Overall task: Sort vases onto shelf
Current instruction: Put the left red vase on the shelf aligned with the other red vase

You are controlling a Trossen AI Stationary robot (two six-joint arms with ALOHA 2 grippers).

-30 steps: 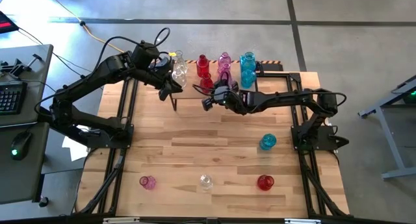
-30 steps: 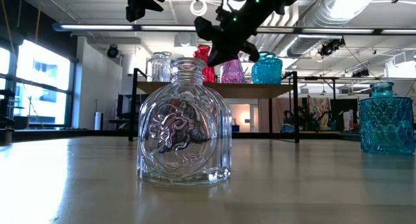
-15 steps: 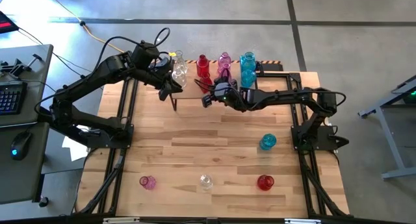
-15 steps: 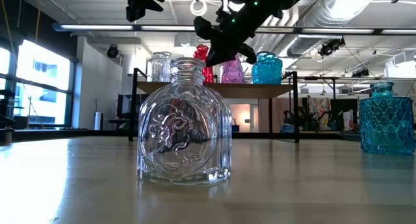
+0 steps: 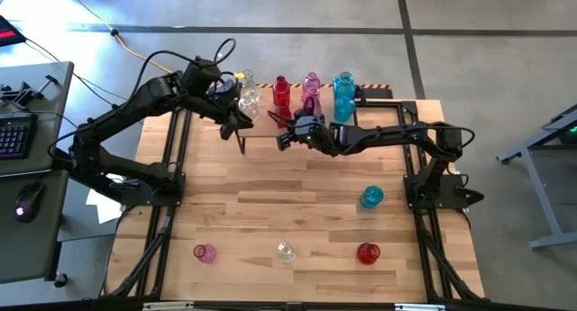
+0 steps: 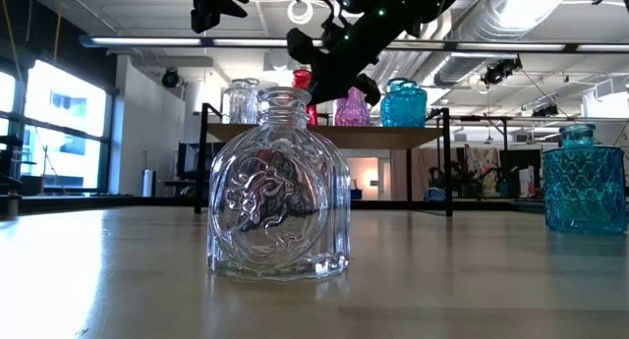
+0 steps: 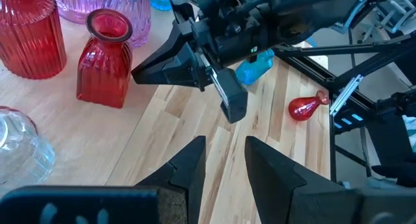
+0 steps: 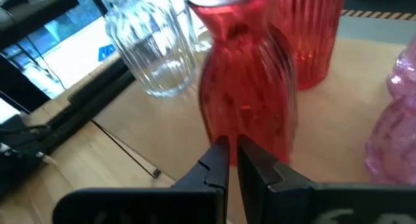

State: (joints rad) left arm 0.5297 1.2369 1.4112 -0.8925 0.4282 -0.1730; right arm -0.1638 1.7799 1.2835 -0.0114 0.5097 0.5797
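Several vases stand in a row on the shelf (image 6: 423, 136) at the table's far edge: clear (image 5: 245, 99), ribbed red (image 5: 280, 90), pink (image 5: 311, 86) and blue (image 5: 343, 90). A small red vase (image 5: 287, 118) stands upright just in front of them. My right gripper (image 5: 281, 140) is shut and empty, and its tips (image 8: 232, 146) are right at that vase's lower body (image 8: 244, 113). My left gripper (image 5: 242, 138) hovers to the left of it, open with nothing between its fingers (image 7: 224, 143). My right gripper points its shut fingertips (image 7: 138, 71) slanting down from the near right at the lower side of the small red vase (image 7: 103, 65). I cannot tell whether they touch the glass. The vase stands upright on its base.
Loose vases stand on the near half of the table: pink (image 5: 205, 252), clear (image 5: 286, 251), red (image 5: 367, 253) and blue (image 5: 371, 197). Black frame rails (image 5: 171, 167) run along both table sides. The wood between the arms and those vases is bare.
My right gripper, still shut, has edged toward the table's far edge and a little left, closer to the small red vase, rolling slightly. That vase has shifted a little to the left; the others have stayed where they were.
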